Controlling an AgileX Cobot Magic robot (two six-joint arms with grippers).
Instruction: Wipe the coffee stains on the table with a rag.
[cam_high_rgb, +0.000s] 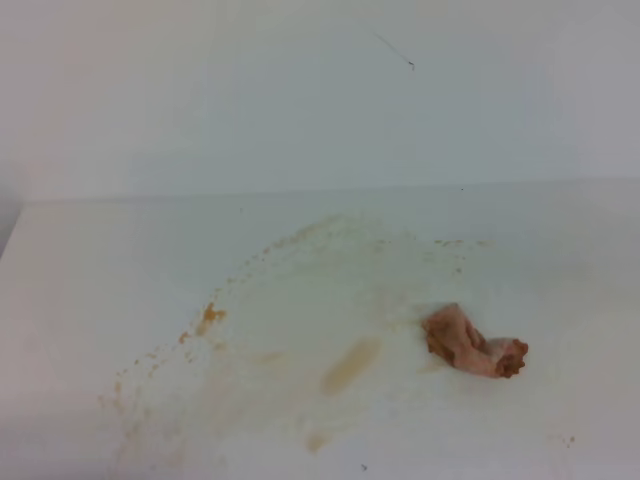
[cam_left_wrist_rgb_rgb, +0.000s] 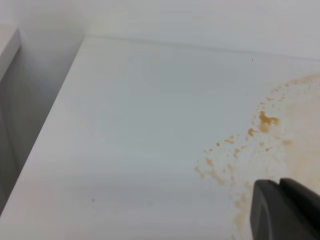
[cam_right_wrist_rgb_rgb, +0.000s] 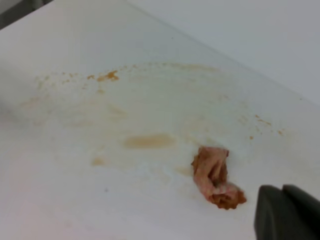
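Lying crumpled on the table (cam_right_wrist_rgb_rgb: 60, 200), the rag (cam_right_wrist_rgb_rgb: 215, 177) sits well away from the closed right tool (cam_right_wrist_rgb_rgb: 287, 212).

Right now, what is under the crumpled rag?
The rag lies bunched on the white table, at the right edge of the coffee stains. Faint smears run up to it. Whether stain remains beneath cannot be seen; the cloth covers that patch.

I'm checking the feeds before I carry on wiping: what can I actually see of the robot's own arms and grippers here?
Very little. The left gripper shows only as a dark grey, matte, blocky shape with a seam down it, in the lower right corner of the left wrist view. The right gripper looks the same in its own view. No cables, markings or arm links are visible, and the exterior high view shows no arm.
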